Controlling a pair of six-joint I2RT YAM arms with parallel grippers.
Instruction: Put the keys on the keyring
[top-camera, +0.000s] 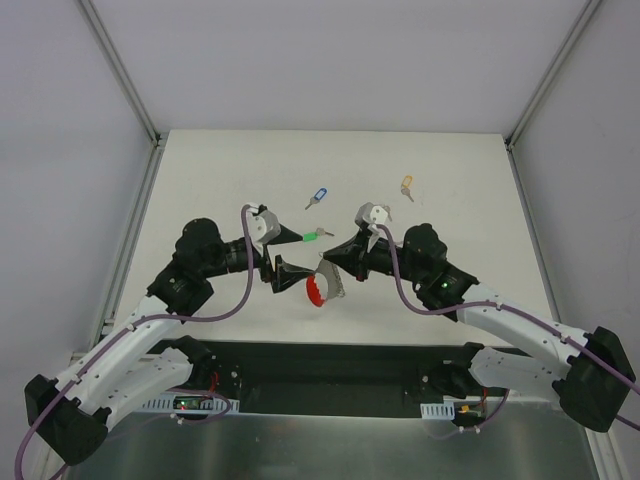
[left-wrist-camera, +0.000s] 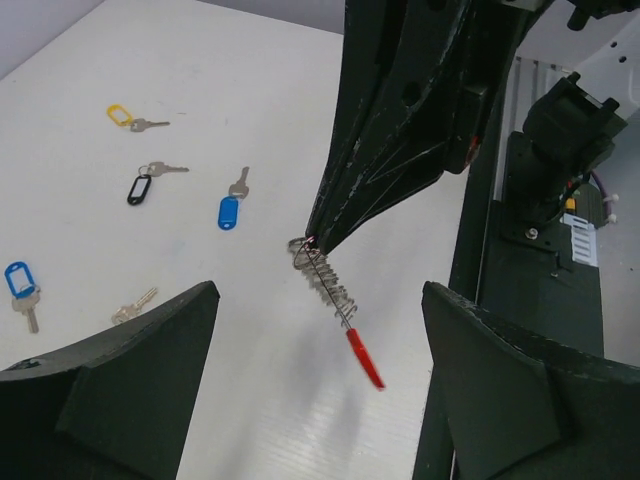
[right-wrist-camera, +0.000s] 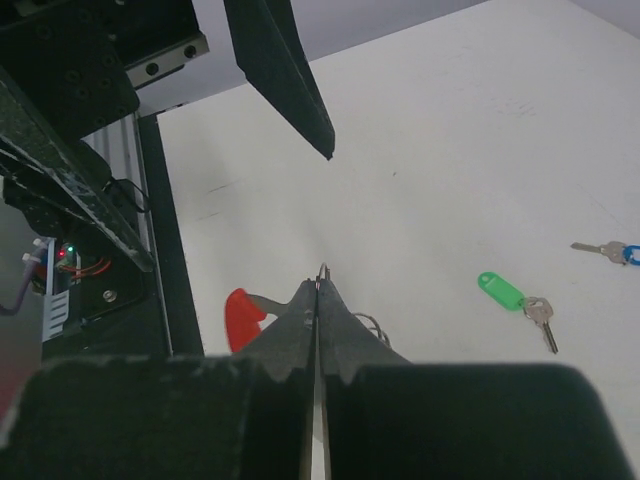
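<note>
Right hand clamping fully shut on grey coiled end of keyring, holding it above worktop by near edge, centre, red end dangling. Left hand gaping wide, gripping nothing, facing keyring. Beyond, green-tagged key lying mid-worktop. Blue-tagged key and yellow-tagged key lying nearer far edge.

White-and-black arms; purple cables
</note>
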